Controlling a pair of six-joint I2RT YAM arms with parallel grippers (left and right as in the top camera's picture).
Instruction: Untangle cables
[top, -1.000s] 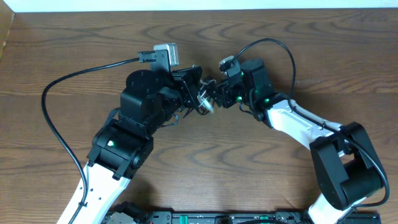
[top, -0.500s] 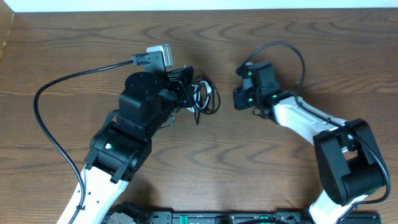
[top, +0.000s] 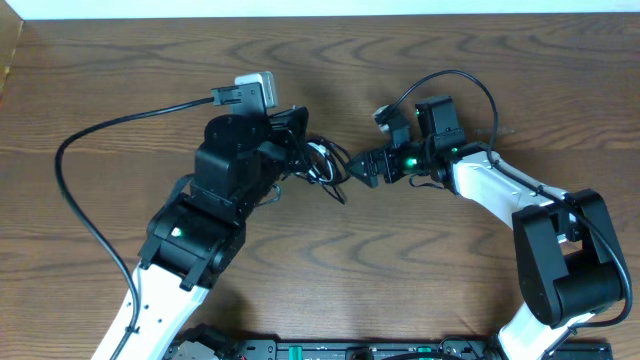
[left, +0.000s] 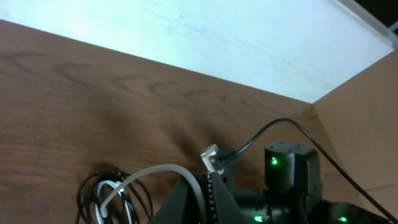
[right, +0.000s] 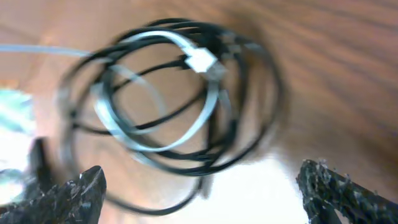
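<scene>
Right hand (right: 202, 190) spread wide, facing tangled cables (right: 200, 61).

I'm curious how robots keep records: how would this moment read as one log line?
left gripper: shut on cables | right gripper: open, facing cables | cables: black and white, tangled in one coil

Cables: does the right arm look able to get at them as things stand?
Probably yes: the right gripper is open, facing the cables, bundled just ahead of its fingers with nothing between.
</scene>
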